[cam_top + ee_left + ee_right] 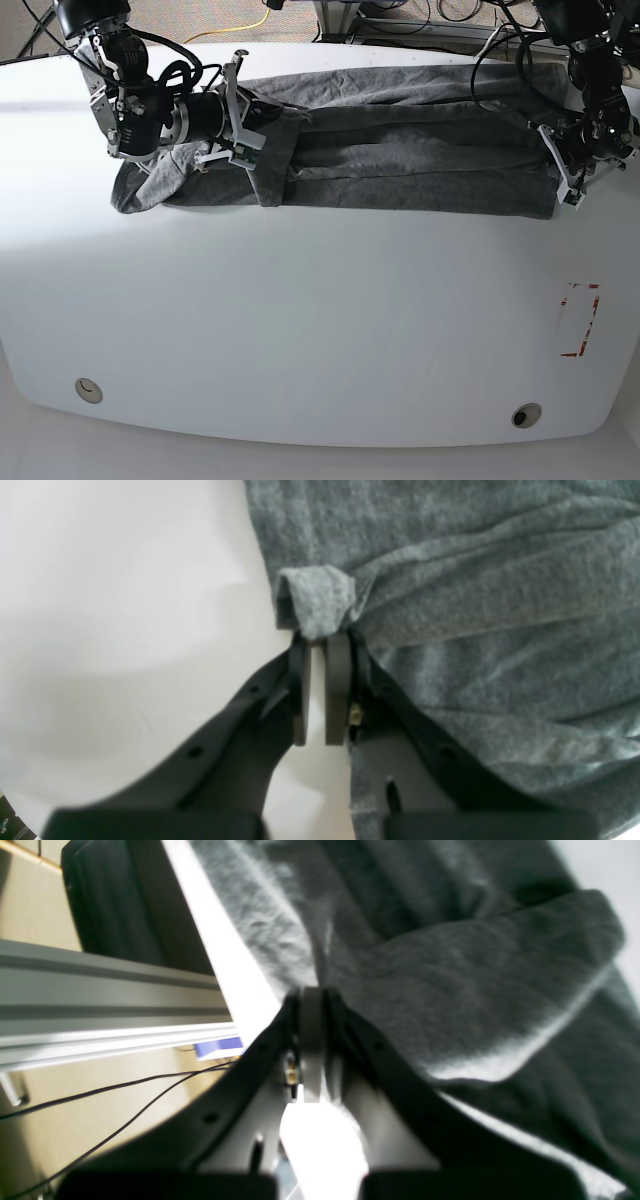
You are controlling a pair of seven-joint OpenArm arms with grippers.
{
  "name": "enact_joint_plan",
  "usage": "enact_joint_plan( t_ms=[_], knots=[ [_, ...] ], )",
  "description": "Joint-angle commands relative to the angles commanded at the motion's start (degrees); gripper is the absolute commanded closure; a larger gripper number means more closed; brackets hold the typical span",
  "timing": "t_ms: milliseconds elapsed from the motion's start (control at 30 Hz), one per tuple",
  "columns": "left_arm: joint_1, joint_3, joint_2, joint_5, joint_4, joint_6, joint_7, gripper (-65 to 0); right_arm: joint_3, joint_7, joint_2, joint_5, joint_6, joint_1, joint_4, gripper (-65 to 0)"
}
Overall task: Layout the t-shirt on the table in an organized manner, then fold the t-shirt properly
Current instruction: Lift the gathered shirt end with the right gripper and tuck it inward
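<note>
One dark heather-grey knit t-shirt (400, 160) lies stretched in a long wrinkled band across the far side of the glossy white worktop (300, 330). Two grippers: left gripper (318, 632) fingers clamp a cloth edge fold; right gripper (312, 990) fingers pinch cloth at the worktop edge. Only the base view shows two grommet holes (526, 414) and one red-tape rectangle (580, 320).

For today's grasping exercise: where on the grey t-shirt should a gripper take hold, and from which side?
Probably the t-shirt is best gripped at its end edges, coming in from each outer side: it lies as a long band across the table, and the left gripper already pinches one of those edges.
</note>
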Motion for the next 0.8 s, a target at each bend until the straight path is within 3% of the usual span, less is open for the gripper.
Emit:
enact_joint_plan(
  t_ms=[167,233,333,467,533,800],
  knots=[
    [0.0,0.0,0.0,0.0,0.0,0.0,0.0,-3.6,-4.2,0.0,-0.2,-3.0,0.0,-0.1,-0.1,-1.6],
    [0.1,-0.1,0.0,0.0,0.0,0.0,0.0,-3.6,-5.2,0.0,-0.2,-4.3,0.0,-0.1,-0.1,-5.4],
    [0.2,-0.1,0.0,0.0,0.0,0.0,0.0,-3.6,-5.5,0.0,-0.1,-5.0,0.0,-0.2,-0.1,-17.1],
    [0.4,-0.1,0.0,0.0,0.0,0.0,0.0,-3.6,-5.5,0.0,0.2,-5.2,0.0,0.2,0.0,-39.8],
    [0.4,-0.1,0.0,0.0,0.0,0.0,0.0,-3.6,-5.5,0.0,1.2,-5.3,0.0,0.4,0.0,-46.0],
    [0.1,-0.3,-0.9,-0.4,3.4,0.0,0.0,-3.6,-2.9,0.0,3.8,-5.6,0.0,6.2,-0.2,-46.6]
  ],
)
